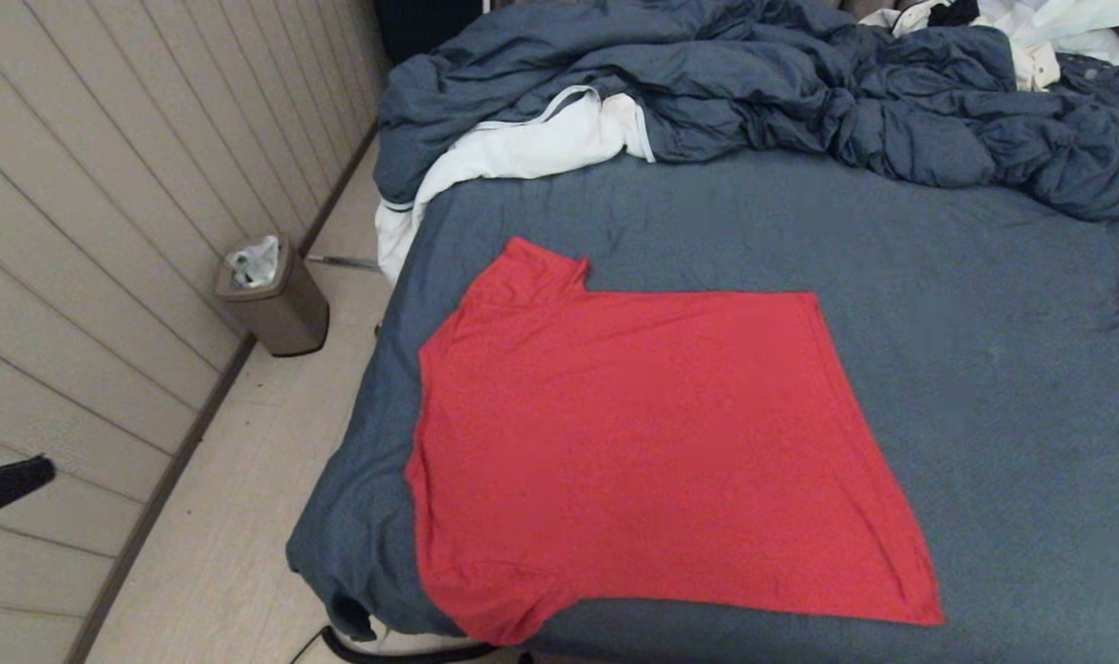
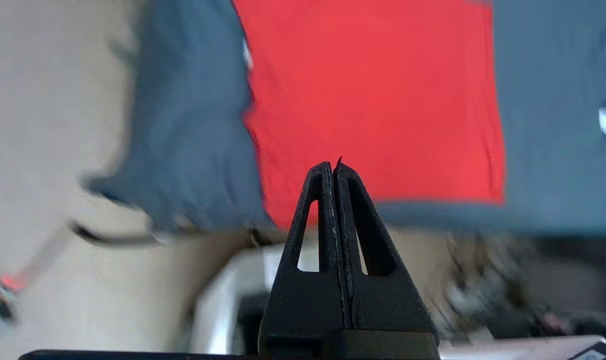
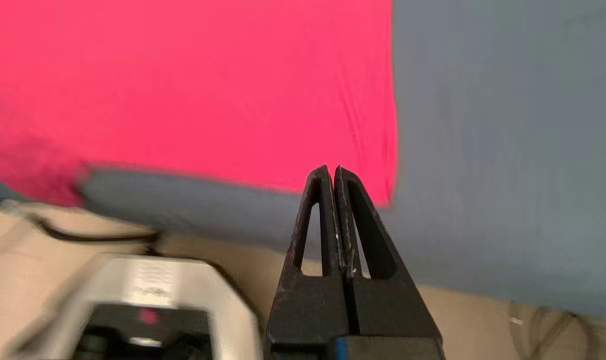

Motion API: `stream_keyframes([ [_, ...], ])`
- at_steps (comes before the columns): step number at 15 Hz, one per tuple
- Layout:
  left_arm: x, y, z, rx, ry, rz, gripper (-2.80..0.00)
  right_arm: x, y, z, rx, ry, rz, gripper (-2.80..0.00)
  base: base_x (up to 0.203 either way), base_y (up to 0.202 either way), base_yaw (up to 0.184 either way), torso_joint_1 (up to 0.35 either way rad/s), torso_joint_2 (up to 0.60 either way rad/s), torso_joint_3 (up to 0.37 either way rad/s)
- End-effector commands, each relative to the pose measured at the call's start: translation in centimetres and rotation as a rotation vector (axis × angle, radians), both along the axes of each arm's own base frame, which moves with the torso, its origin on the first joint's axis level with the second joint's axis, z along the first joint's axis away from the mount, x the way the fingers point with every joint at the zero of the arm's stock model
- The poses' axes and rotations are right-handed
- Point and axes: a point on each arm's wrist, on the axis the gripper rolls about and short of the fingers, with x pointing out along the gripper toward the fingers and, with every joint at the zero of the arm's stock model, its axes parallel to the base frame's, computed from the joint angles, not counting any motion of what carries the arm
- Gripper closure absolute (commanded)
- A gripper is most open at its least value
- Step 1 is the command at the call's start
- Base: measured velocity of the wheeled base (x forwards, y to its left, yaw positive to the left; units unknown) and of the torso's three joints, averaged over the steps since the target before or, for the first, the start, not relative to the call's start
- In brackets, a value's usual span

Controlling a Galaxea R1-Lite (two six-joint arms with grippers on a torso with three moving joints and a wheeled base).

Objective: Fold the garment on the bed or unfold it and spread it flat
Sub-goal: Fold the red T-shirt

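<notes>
One garment [image 1: 651, 452] lies flat on one bed [image 1: 983, 369].

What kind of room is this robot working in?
Most likely a bedroom. A bed with a slate-blue fitted sheet fills the view, a rumpled blue duvet is heaped at its far end, a red T-shirt lies spread on it, and a small bin stands beside the paneled wall.
</notes>
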Motion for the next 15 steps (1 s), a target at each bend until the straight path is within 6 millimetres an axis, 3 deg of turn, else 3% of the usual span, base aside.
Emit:
stream_keyframes([
  [1, 5.2, -0.4, -3.0, -0.008, 0.219, -0.042, 0.0, 4.3, 0.2, 3.6, 0.052, 0.196, 0.026, 0.0, 0.0, 0.0, 0.0, 0.0, 0.0, 0.0],
  [4, 8.6, -2.0, -6.5, 0.035, 0.389, -0.11, 0.0, 11.4, 0.7, 3.9, 0.122, 0.497, 0.007, 0.0, 0.0, 0.0, 0.0, 0.0, 0.0, 0.0],
  [6, 10.1, -3.9, -9.1, 0.1, 0.492, -0.189, 0.0, 16.3, 0.6, 2.2, 0.158, 0.661, -0.041, 0.0, 0.0, 0.0, 0.0, 0.0, 0.0, 0.0],
  [9, 11.9, -7.2, -13.0, 0.217, 0.58, -0.264, 0.0, 21.6, -0.6, -0.8, 0.205, 0.755, -0.094, 0.0, 0.0, 0.0, 0.0, 0.0, 0.0, 0.0],
  [12, 14.5, -10.0, -14.6, 0.201, 0.497, -0.245, 0.0, 24.9, -1.8, -1.2, 0.256, 0.626, -0.037, 0.0, 0.0, 0.0, 0.0, 0.0, 0.0, 0.0],
  [15, 15.6, -10.8, -14.3, 0.151, 0.476, -0.22, 0.0, 25.4, -1.8, -1.1, 0.288, 0.602, 0.034, 0.0, 0.0, 0.0, 0.0, 0.0, 0.0, 0.0],
])
